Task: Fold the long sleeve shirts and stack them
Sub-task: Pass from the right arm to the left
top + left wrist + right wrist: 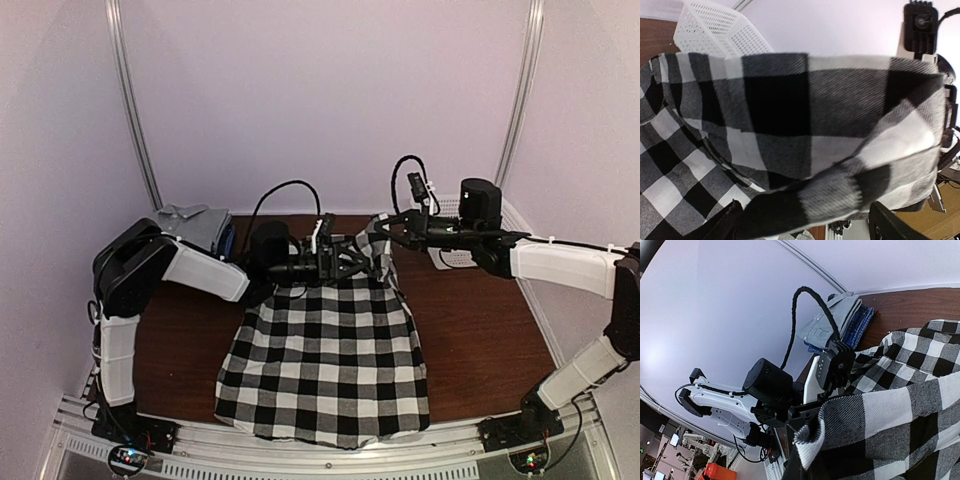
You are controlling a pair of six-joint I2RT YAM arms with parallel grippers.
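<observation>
B/w plaid shirt (325, 360) lies spread on the counter (480, 330), hem at the near edge, far edge lifted. R hand (386, 230) is clamped tight on its raised far-right corner. L hand (362, 262) sits just beside, fingers (890, 222) wide apart, w/ cloth draped across them, unpinched. Folded grey shirt (195, 225) tops blue shirts (229, 240) at back-left.

The plaid shirt (790, 125) hid nearly everything in front of the left gripper (810, 222); the basket (715, 30) past it was cut off.
</observation>
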